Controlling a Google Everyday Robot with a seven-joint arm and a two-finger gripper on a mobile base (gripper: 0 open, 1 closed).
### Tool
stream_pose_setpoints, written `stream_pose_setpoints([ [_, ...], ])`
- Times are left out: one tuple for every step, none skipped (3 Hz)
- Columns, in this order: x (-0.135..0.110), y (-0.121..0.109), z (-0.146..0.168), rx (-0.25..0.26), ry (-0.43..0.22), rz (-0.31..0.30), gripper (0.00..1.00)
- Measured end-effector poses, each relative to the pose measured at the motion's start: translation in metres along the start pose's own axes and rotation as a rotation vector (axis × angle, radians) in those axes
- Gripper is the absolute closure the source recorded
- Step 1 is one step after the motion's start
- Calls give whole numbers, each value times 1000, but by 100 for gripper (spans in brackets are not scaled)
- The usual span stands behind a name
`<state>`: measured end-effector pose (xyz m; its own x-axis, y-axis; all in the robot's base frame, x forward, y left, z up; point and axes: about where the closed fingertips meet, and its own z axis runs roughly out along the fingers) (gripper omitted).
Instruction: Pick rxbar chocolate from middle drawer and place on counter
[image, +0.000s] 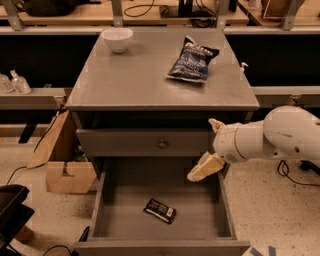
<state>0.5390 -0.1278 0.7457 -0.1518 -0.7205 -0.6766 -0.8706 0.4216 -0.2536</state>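
The rxbar chocolate (160, 210), a small black bar with pale lettering, lies flat on the floor of the open middle drawer (102, 205), near its middle front. The counter (125, 80) is the grey cabinet top above. My gripper (204, 167), on a white arm coming in from the right, hangs over the drawer's right rear part, above and to the right of the bar, not touching it.
A blue chip bag (192, 60) and a white bowl (117, 39) sit on the counter. A closed drawer front with a round knob (162, 144) is above the open drawer. A cardboard box (62, 165) stands on the floor at left.
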Motion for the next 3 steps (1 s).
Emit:
stream_pose_setpoints([
  [0, 0, 0, 0, 0, 0, 0],
  [20, 31, 43, -43, -12, 16, 0],
  [65, 67, 115, -84, -32, 49, 0],
])
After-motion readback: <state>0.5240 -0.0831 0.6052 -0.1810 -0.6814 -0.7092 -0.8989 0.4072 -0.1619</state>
